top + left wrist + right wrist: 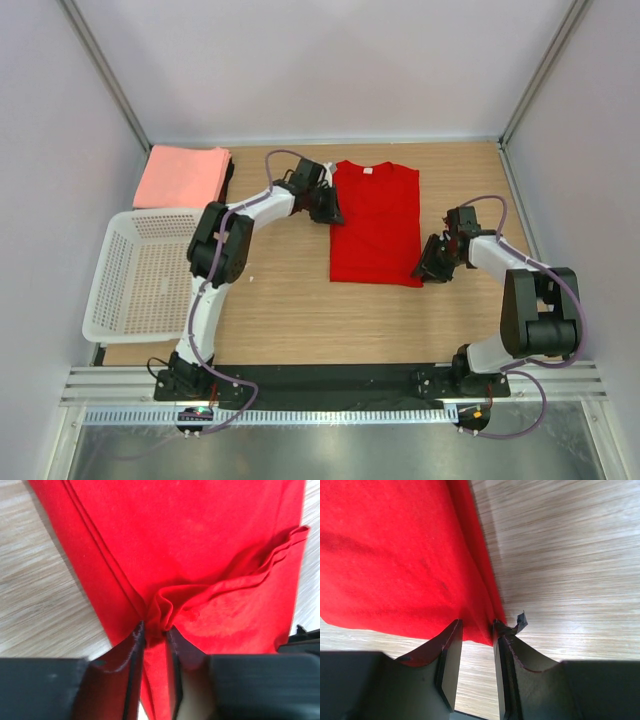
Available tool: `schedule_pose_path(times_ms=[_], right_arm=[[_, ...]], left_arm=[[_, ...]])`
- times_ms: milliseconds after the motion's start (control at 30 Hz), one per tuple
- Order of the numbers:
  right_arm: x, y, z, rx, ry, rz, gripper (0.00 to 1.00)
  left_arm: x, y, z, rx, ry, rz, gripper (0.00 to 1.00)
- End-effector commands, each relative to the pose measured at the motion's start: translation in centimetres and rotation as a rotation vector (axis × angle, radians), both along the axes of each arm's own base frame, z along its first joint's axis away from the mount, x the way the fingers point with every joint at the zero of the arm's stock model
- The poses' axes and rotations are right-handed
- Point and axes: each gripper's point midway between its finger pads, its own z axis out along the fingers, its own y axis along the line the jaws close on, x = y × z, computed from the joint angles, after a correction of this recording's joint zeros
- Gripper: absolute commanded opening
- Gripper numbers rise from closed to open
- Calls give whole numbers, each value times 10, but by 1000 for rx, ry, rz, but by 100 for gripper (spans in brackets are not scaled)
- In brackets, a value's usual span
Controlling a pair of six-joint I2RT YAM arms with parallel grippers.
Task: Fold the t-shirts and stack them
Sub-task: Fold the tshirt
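Note:
The red t-shirt [375,225] lies flat in the middle of the wooden table, sides folded in, collar toward the back. My left gripper [328,205] is at its upper left edge. In the left wrist view the left gripper [156,629] is shut on a bunched ridge of the red cloth [200,540]. My right gripper [432,262] sits at the shirt's lower right corner. In the right wrist view the right gripper [476,626] is open, with the corner of the red cloth [395,555] lying just between its tips. A folded salmon-pink t-shirt [182,177] rests on a dark one [229,178] at the back left.
A white mesh basket [100,270] stands at the left, beside the left arm. Grey walls close in the table on three sides. A torn bit of black tape [521,620] sticks out from the right gripper's right finger.

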Motion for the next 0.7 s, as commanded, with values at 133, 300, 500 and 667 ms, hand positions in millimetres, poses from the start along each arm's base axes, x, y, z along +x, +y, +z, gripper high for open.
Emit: schedule_pose_path(times_ms=[133,300,500,667], right_arm=[[7,4,6,7,-56,-4,38],[7,2,0,-1,-49,-2,38],[7,-1,-7,-20,-29,-6,37],[8,-3,-9,-32,-23,-9,36]], left_arm=[[3,2,27,-4,-3,36,0],[14,18,31,44,29,201,0],[12,26,5,115,92,241,0],[12,24,0,109,100,230,1]])
